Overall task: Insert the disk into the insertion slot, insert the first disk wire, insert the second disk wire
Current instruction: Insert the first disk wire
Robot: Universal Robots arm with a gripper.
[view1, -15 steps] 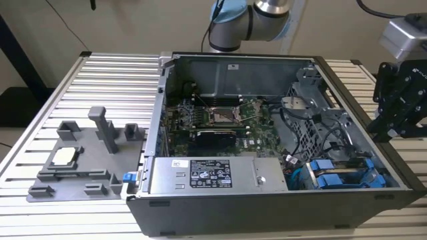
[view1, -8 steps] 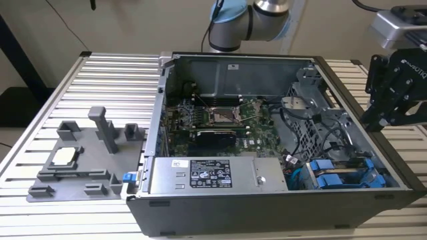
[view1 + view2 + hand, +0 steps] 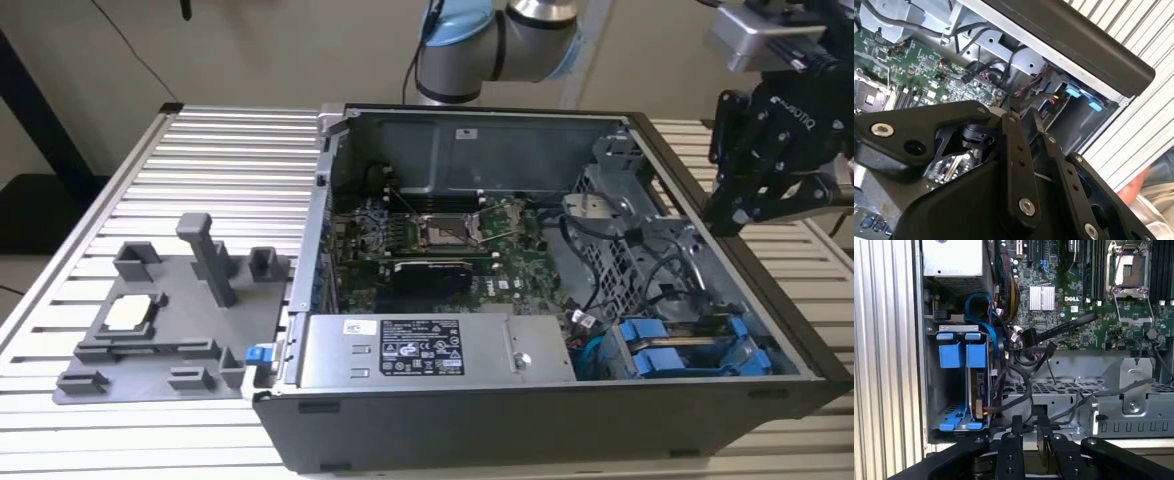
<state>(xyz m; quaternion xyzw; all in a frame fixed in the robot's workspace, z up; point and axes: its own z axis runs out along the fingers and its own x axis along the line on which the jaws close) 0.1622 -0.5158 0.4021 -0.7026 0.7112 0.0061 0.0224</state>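
The open case (image 3: 534,425) lies on the slatted worktop (image 3: 227,160), with a grey fixture (image 3: 174,320) beside it toward the exterior view's left. The gripper (image 3: 742,218) hangs above the case's wall on the exterior view's right, well clear of everything inside, level with the motherboard (image 3: 427,235) rather than the power supply (image 3: 427,348). In both wrist views its fingers (image 3: 1016,440) stand drawn close together with nothing between them, and the gripper (image 3: 1029,422) (image 3: 1024,117) points down toward the metal cage by the case edge. The disk (image 3: 976,387) sits edge-on in the drive bay at the case's corner, framed by its blue caddy (image 3: 976,354), just beside a second blue caddy (image 3: 949,355) that looks hollow below its tab. In the exterior view the two caddies (image 3: 663,358) show at the corner toward the view's right, next to the power supply. A blue cable (image 3: 995,347) and black wires (image 3: 1014,367) run down just beside the disk; whether any is plugged into it I cannot tell.
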